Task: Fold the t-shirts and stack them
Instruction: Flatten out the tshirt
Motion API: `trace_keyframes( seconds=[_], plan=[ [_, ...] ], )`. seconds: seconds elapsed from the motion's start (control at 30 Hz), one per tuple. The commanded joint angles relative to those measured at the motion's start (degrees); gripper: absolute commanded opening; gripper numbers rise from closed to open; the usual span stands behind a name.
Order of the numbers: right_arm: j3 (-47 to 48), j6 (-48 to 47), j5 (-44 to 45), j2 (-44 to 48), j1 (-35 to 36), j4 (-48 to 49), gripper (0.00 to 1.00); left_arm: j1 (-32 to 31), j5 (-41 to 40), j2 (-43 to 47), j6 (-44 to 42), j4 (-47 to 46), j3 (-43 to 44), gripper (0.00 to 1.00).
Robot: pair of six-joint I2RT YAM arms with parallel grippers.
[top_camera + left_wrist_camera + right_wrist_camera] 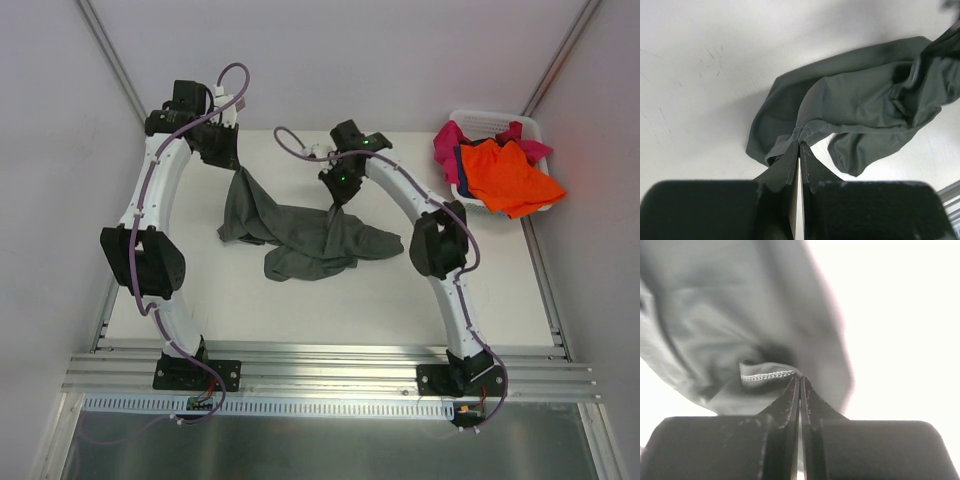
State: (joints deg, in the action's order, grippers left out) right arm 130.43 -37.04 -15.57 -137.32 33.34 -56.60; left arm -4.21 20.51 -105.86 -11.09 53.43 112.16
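On the table, just beyond the arm bases, the grey shirt is seen crumpled near the middle, with one part spread flat and wrinkled and another drawn up toward 11 o'clock. In the left wrist view the shirt is bunched into folds that trail off toward 2 o'clock, and a gathered bit of its edge is pinched between the clenched fingers of the left gripper. From above, that left gripper is found at the 11 o'clock end of the cloth. The right gripper is set at about 12 o'clock of the shirt's heap. In its own view the right gripper is clamped tight on a stitched hem of the shirt, whose cloth hangs blurred toward 10 o'clock. Farther off, at 2 o'clock on the table, a white basket is placed well apart from the grey shirt. An orange shirt is draped over its near rim, and a pink shirt is heaped beside it at 9 o'clock.
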Motion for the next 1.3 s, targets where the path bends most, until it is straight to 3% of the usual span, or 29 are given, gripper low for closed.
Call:
trace_keyframes(
  seconds=[0.0,0.17,0.37,0.57,0.77,0.97,1.13,1.27],
  plan=[
    [1.8,-0.5,8.0,15.3,-4.8,3.3,0.01,-0.6,3.2,-0.3,0.6,0.2,5.9,0.00],
    [3.0,-0.5,13.5,23.7,-7.1,7.1,0.01,-0.7,6.6,-2.4,1.1,0.2,12.5,0.00],
    [2.3,-1.6,19.5,34.2,-4.5,8.6,0.01,-3.7,7.4,0.3,-1.6,0.2,17.9,0.00],
    [-3.0,-2.2,28.4,46.1,0.6,10.4,0.01,-7.6,5.0,8.6,-2.6,0.2,22.0,0.00],
    [-8.5,-1.7,36.4,58.4,1.7,10.6,0.01,-9.1,0.6,21.7,-3.7,-0.6,19.4,0.00],
    [-13.5,-3.3,39.3,69.3,-3.5,5.7,0.01,-9.1,-7.3,33.3,-9.5,-1.5,13.5,0.00],
    [-10.6,2.7,34.0,74.0,-7.5,-1.2,0.01,-5.1,-3.1,37.0,-6.0,-1.4,13.4,0.00],
    [-11.3,4.3,31.1,75.4,-12.1,-1.3,0.01,-4.3,-1.2,37.4,-6.1,-1.4,11.3,0.00]
  ],
)
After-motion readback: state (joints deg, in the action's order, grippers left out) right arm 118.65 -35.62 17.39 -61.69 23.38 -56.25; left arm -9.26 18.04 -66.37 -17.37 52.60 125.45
